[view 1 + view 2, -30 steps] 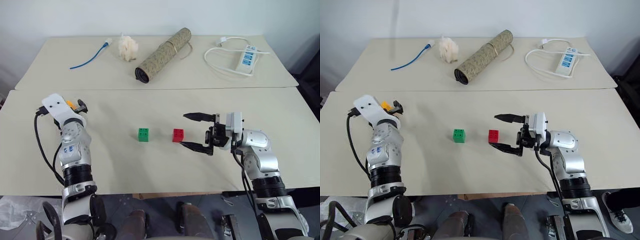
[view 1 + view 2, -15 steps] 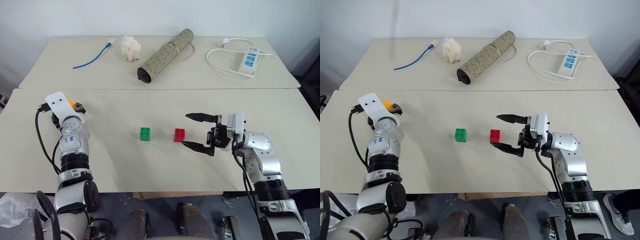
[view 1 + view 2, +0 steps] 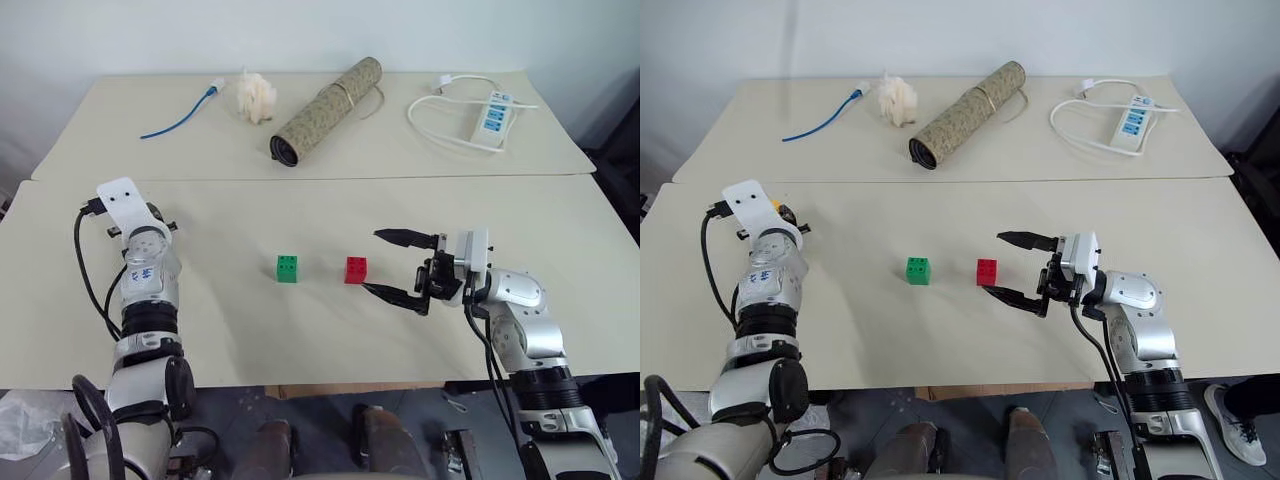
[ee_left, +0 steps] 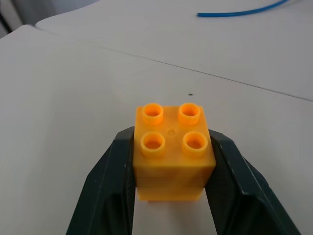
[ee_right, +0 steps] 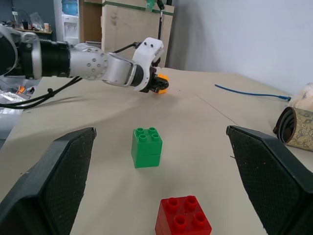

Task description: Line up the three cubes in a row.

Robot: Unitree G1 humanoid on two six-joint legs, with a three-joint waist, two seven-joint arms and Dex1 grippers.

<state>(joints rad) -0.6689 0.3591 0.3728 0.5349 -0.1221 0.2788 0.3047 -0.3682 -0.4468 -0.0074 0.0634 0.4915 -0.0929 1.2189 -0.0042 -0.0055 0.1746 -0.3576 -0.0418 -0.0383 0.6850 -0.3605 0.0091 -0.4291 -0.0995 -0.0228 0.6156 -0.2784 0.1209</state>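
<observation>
While left pincer [image 4: 171, 196] clamps four-studded orange cube [image 4: 172, 152]; right pincer [image 3: 395, 265] gapes

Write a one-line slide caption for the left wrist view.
Left gripper shut on the orange-yellow cube, studs up, above the table.

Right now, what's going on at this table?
The left claw is shut on the orange-yellow brick, studs up, out at the left side of the near table. The green brick and the red brick stand side by side but apart in the middle. The right claw hangs open just right of the red brick, not touching it. So two bricks already sit in a line and the third is not yet beside them.
</observation>
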